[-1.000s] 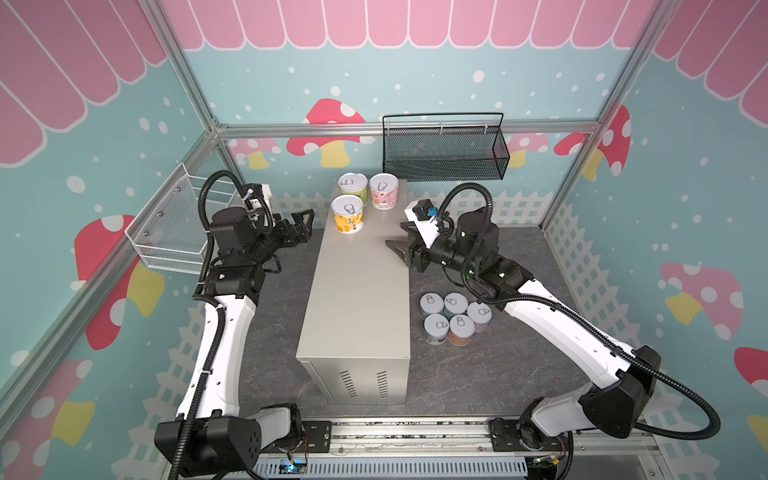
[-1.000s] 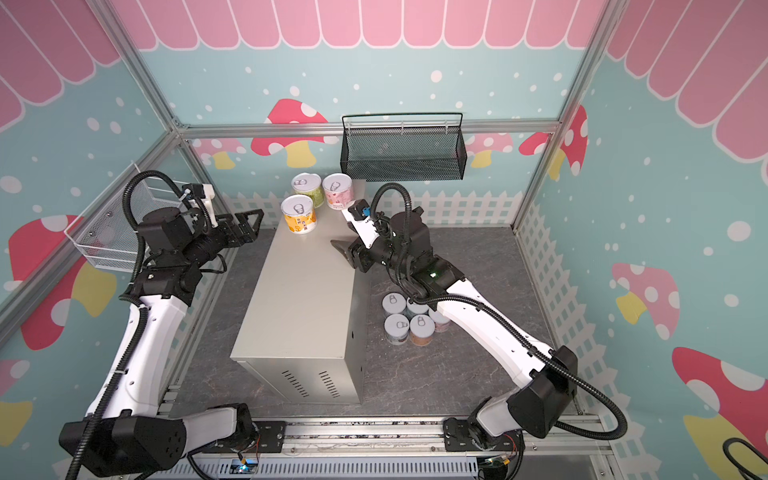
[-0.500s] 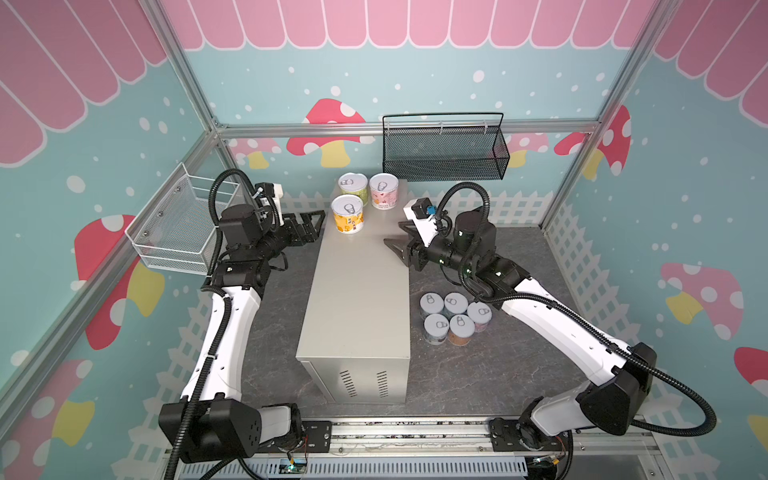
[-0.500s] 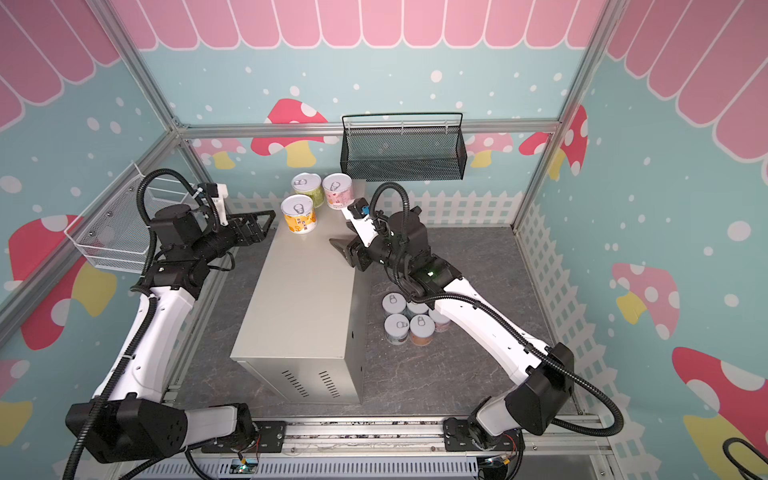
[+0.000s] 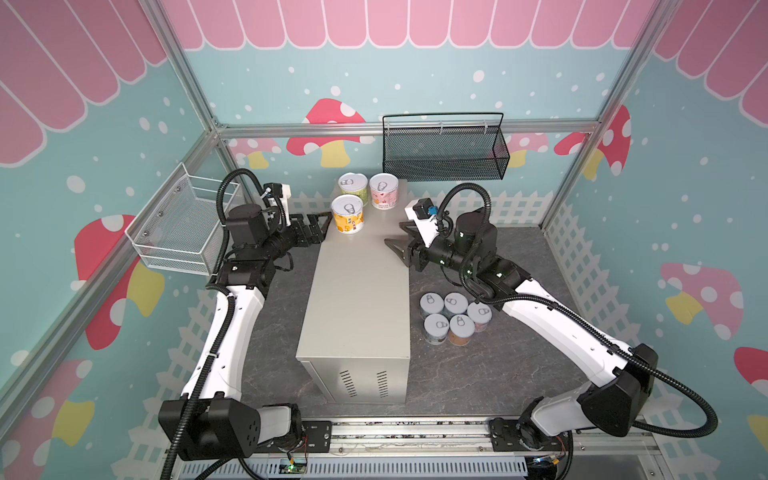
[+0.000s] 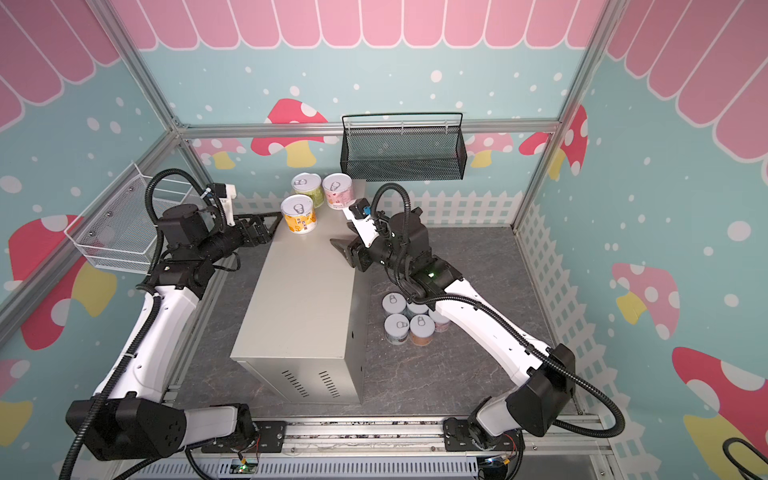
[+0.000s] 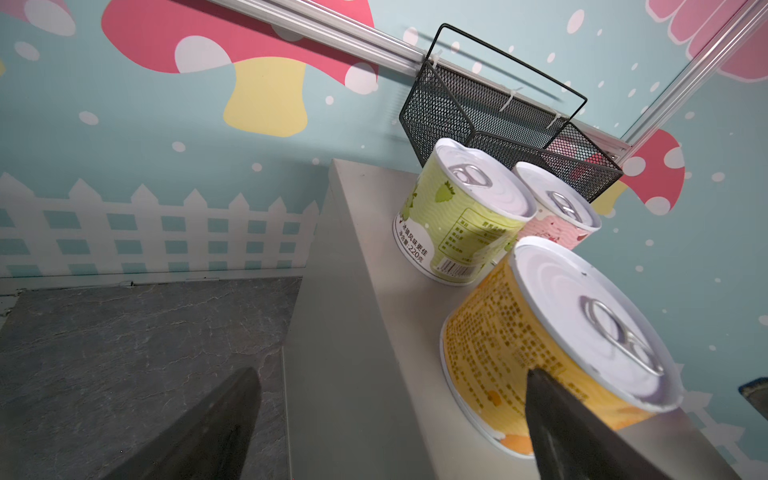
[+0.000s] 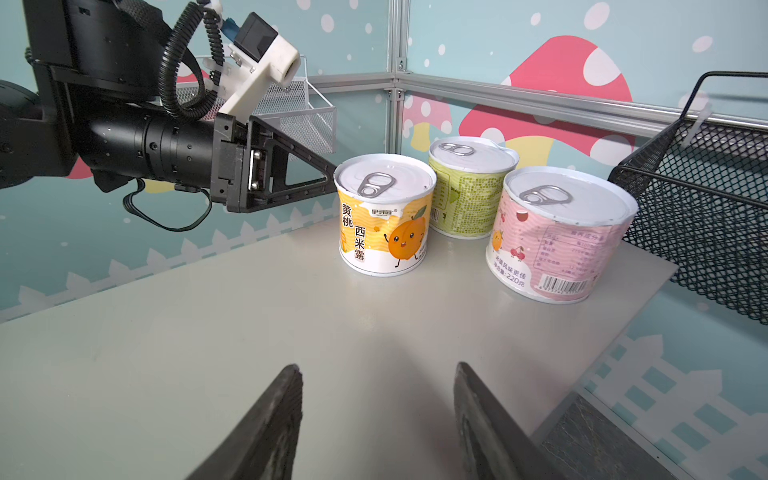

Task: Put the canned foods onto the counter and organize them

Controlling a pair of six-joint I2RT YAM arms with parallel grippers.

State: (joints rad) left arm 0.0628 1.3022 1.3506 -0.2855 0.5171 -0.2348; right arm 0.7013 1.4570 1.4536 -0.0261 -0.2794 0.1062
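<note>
Both arms (image 5: 232,328): white link shells, blk joints & bases, blk corrugated cables (image 8: 168,75), white cam mounts (image 8: 266,70), blk triangular-finger grippers (image 8: 376,368), green LED (image 6: 431,274) on R.

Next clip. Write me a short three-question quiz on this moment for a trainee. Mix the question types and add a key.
1. How many cans stand on the counter?
2. True or false: the right gripper holds a can.
3. Which label is on the can nearest the open left gripper? A green, B pink, C yellow.
Key: 1 three; 2 false, its jaws are apart with nothing between them; 3 C, the yellow can.
</note>
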